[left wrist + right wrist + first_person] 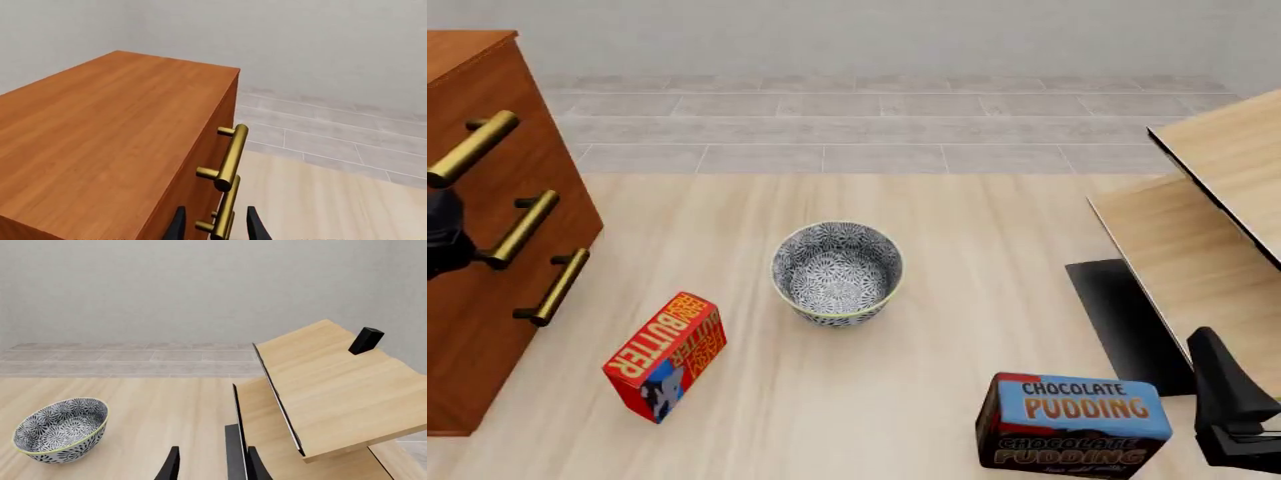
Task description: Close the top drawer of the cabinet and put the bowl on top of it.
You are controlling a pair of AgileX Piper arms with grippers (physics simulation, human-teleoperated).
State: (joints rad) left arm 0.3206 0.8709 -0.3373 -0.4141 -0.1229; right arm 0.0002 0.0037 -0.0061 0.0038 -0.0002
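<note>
top drawer (501, 130) looks shut. bowl (837, 272) on table, cabinet (481, 260) at its 9 o'clock, not placed. left gripper (213, 227) parted, astride lower handle; right gripper (210, 465) parted, empty.

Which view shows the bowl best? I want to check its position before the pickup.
The front view: the bowl stands whole on the table, between boxes. The right wrist view shows it near the edge; the left wrist view misses it.
</note>
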